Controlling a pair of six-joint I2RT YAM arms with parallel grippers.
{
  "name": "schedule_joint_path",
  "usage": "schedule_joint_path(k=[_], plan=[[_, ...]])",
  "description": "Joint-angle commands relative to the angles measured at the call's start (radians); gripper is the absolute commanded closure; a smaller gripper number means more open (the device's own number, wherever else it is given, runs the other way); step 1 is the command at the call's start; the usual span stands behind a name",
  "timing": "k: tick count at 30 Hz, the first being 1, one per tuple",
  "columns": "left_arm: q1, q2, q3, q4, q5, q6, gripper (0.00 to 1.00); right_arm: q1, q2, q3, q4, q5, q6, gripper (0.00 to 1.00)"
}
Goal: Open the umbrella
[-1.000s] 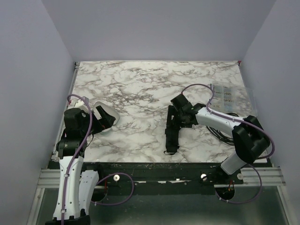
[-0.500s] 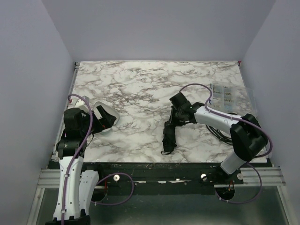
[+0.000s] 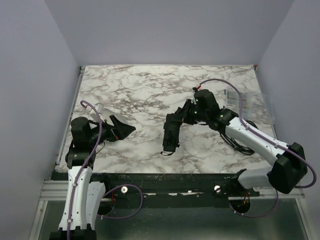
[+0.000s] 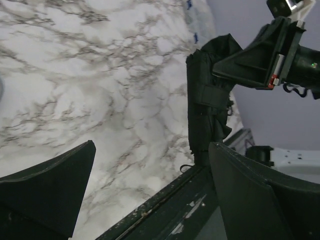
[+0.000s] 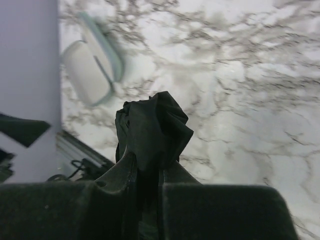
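The umbrella point(image 3: 171, 134) is folded, a black bundle slanting down toward the table's front edge. My right gripper point(image 3: 184, 115) is shut on its upper end, and black canopy fabric point(image 5: 152, 125) bunches out between the fingers of that gripper point(image 5: 147, 167). In the left wrist view the umbrella point(image 4: 207, 105) hangs from the right gripper point(image 4: 260, 55), its lower tip near the front rail. My left gripper point(image 3: 123, 131) stands open to the left of the umbrella, apart from it. Nothing lies between its wide-spread fingers point(image 4: 47, 192) in that gripper's point(image 4: 150, 200) own view.
A pale mint-green clamshell case point(image 5: 92, 67) lies open at the left, mostly hidden behind the left arm in the top view. A clear plastic box point(image 3: 245, 102) sits at the right edge, with a coiled black cable point(image 3: 235, 141) under the right arm. The black front rail point(image 4: 165, 205) borders the table.
My right gripper has shut on the umbrella's upper end and carried it up and to the left. The left gripper has swung round toward the umbrella, still open.
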Motion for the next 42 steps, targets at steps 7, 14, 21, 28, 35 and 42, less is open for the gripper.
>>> schedule_joint_path(k=[7,14,21,28,35,42], plan=[[-0.118,-0.086,-0.214,0.881,0.277,-0.543,0.01,-0.004,-0.167,-0.030,0.470,-0.291,0.190,0.99],[-0.325,-0.011,-0.229,1.039,0.122,-0.568,0.01,-0.004,-0.176,0.004,0.538,-0.332,0.224,0.99],[-0.430,0.076,-0.251,1.204,0.004,-0.621,0.01,-0.004,-0.158,0.012,0.538,-0.364,0.236,0.99],[-0.546,0.167,-0.233,1.238,-0.075,-0.606,0.01,-0.001,-0.153,0.004,0.573,-0.379,0.254,0.99],[-0.617,0.220,-0.235,1.345,-0.133,-0.631,0.51,0.003,-0.154,-0.018,0.597,-0.382,0.254,0.99],[-0.629,0.179,-0.109,0.963,-0.136,-0.496,1.00,0.003,-0.184,-0.044,0.565,-0.394,0.208,0.32]])
